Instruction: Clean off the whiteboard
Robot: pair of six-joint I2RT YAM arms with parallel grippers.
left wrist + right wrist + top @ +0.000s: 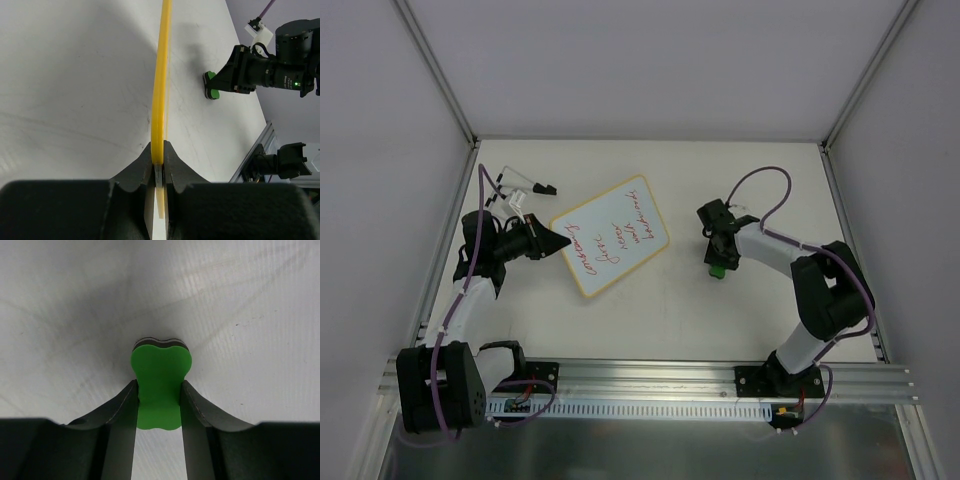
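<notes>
Yellow-rimmed white whiteboard (612,236) looks light, stiff, slippery: my left pincer (158,167) pinches its nine-o'clock rim, my right pincer (159,390) grips the green eraser block (161,365).

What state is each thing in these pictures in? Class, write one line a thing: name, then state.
whiteboard: covered in red writing, unerased, clamped at its left edge.
left gripper: shut on the whiteboard's yellow rim.
green eraser: apart from the whiteboard, pinched at its narrow waist.
right gripper: shut on the green eraser.
</notes>
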